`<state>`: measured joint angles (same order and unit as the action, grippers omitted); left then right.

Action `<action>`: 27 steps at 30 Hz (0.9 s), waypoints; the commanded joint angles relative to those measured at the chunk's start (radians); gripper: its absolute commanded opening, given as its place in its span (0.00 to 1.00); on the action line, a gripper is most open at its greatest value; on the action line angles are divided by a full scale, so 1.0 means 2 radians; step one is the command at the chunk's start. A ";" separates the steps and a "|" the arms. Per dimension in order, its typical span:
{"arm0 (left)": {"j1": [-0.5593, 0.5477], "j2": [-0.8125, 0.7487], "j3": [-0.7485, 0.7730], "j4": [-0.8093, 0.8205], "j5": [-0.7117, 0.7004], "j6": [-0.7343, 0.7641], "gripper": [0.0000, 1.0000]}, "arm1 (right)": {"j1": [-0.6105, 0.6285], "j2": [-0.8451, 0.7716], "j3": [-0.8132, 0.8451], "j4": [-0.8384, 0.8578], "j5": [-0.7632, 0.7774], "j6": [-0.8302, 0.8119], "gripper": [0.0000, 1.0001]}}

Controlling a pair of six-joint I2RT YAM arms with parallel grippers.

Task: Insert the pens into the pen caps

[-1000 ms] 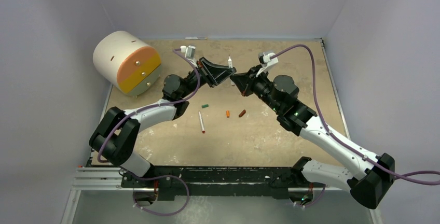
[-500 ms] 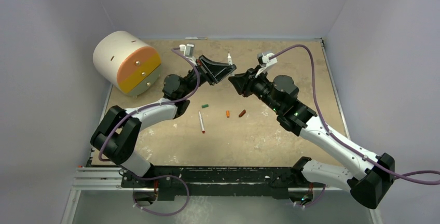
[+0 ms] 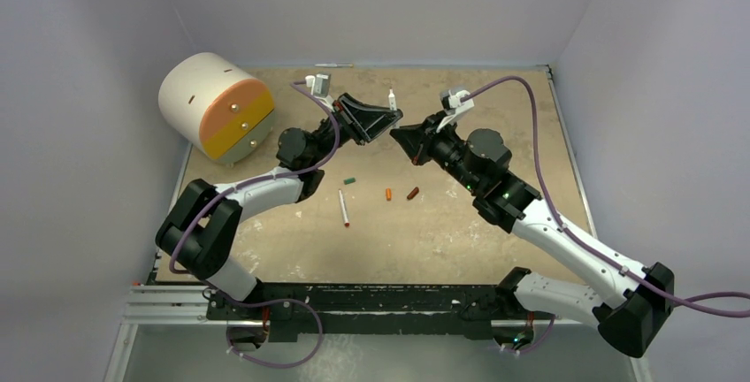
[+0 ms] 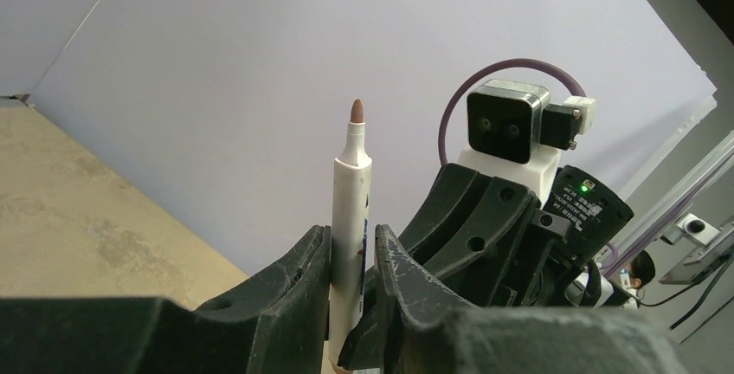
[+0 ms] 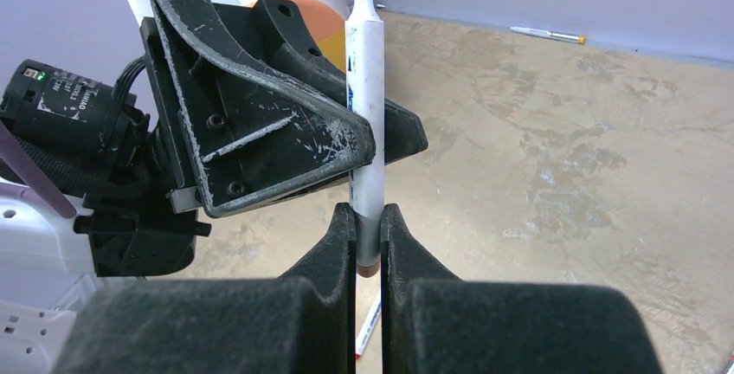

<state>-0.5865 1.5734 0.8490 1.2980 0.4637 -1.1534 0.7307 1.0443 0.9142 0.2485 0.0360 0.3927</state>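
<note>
Note both wrists raised, meeting above the table (image 3: 424, 240). Your right gripper (image 5: 368, 218) is clamped on the upright pen (image 5: 365, 88) at its lower end; your left gripper (image 4: 352, 240) flanks the barrel, grip indeterminate

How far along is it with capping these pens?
Nothing looks capped yet. In hand: one bare-tipped pen, upright, clamped by the right gripper, with the left gripper flanking it. To do: a green cap, an orange cap and a dark red cap lie loose beside a second pen; a third pen lies by the far wall.
</note>
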 commanded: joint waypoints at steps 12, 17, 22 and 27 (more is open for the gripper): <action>0.002 -0.005 0.006 0.008 0.005 0.019 0.00 | -0.002 -0.014 -0.008 0.011 0.022 0.008 0.42; 0.036 -0.033 0.016 -0.117 -0.013 0.124 0.00 | -0.002 -0.023 -0.052 -0.071 0.079 0.070 0.57; 0.040 -0.072 0.029 -0.265 -0.070 0.230 0.00 | -0.003 -0.008 -0.088 -0.166 0.149 0.155 0.69; 0.036 -0.088 0.011 -0.289 -0.101 0.241 0.00 | -0.003 0.072 -0.067 -0.185 0.142 0.167 0.53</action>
<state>-0.5068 1.4483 0.8570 0.7982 0.3370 -0.7689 0.7254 1.1007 0.7330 -0.0753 0.2729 0.6605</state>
